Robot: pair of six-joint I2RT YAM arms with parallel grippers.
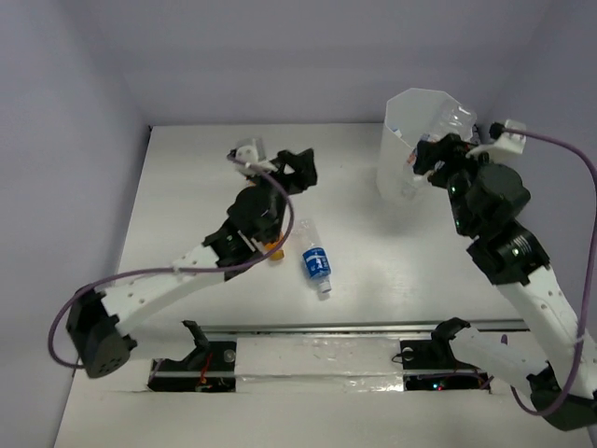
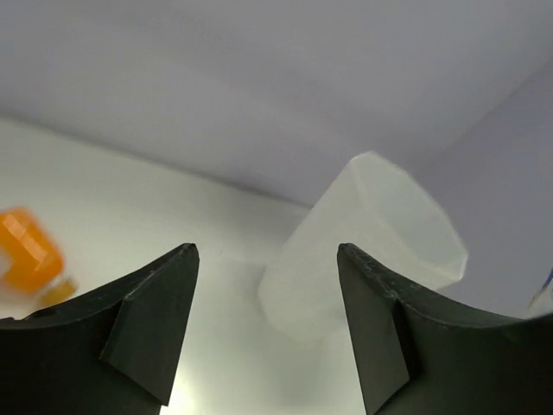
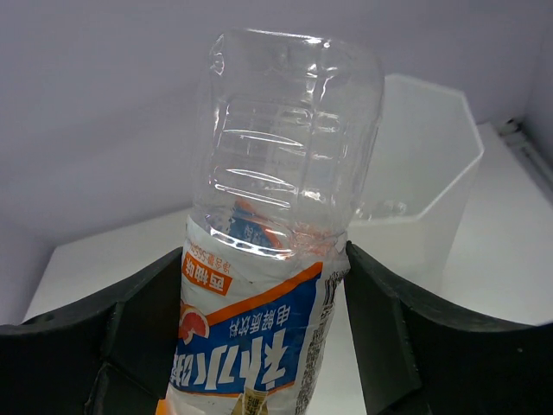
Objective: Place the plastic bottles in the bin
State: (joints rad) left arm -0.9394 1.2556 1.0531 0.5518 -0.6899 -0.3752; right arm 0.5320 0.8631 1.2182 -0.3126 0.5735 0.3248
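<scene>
The bin is a tall translucent white container standing at the back right of the table. My right gripper is beside its rim, shut on a clear plastic bottle with a blue, orange and white label; the bin lies just behind it. My left gripper hangs open and empty over the table's middle back, jaws facing the bin. A clear bottle with a blue label lies on the table. An orange bottle is half hidden under the left arm and appears blurred in the left wrist view.
The white table is enclosed by pale walls at the back and left. A mounting rail with both arm bases runs along the near edge. Purple cables loop from each wrist.
</scene>
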